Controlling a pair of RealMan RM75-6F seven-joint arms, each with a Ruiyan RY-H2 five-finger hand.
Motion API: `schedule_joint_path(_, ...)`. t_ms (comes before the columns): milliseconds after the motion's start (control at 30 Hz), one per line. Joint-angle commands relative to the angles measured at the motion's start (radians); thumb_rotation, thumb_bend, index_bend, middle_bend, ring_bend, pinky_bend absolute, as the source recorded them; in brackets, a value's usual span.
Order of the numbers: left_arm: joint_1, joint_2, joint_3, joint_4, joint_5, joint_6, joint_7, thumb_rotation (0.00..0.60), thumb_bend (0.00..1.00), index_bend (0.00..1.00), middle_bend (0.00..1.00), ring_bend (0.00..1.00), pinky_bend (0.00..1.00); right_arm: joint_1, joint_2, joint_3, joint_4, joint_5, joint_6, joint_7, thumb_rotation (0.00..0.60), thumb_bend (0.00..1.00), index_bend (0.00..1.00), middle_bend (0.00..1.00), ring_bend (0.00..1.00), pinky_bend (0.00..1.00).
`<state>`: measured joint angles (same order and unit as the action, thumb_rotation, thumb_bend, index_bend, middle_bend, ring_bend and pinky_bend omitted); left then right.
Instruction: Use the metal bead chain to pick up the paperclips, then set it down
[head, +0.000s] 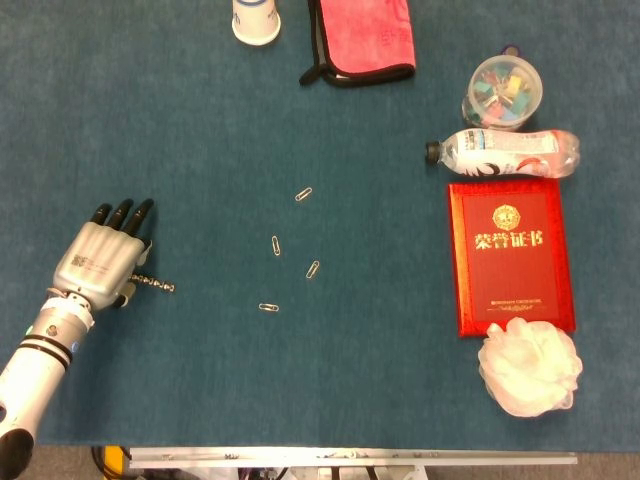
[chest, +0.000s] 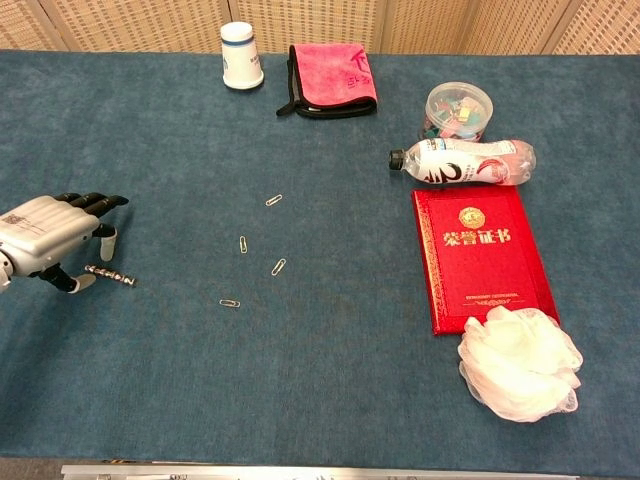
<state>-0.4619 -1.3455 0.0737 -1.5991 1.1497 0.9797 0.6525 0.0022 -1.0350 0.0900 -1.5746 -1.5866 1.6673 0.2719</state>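
— Where is the short metal bead chain (head: 153, 285)?
— Flat on the blue surface (head: 200, 120), left of four silver paperclips (head: 274, 244).
— The left hand (head: 98, 263)?
— Above its end, fingers (chest: 104, 201) slightly tightened, holding nothing.

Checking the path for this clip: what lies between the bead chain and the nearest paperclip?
Only bare blue table. In the head view, nothing sits between the bead chain and the nearest paperclip; the chest view agrees.

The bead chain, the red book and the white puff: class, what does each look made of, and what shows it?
Bead chain: probably metal, with dull silvery beads in a row.
Red book: likely glossy leatherette or coated board, with gold stamping.
White puff: seemingly plastic mesh, with ruffled, translucent folds.
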Motion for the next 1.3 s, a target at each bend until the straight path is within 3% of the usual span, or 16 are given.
schedule_joint_path(33,0.0,0.001,0.003,-0.003,0.002,0.001,-0.001,0.6,0.32,0.43,0.0,0.0,0.11,0.001,0.0,0.0,-0.001,0.001,-0.002,-0.001,0.6,0.35,0.37,0.36,0.32,0.45)
schedule_joint_path(1300,-0.011,0.004,0.025,-0.006,-0.012,-0.01,-0.029,0.6,0.38,0.48,0.0,0.0,0.11,0.003,-0.001,0.002,0.0,0.007,-0.009,-0.001,0.6,0.35,0.37,0.36,0.32,0.45)
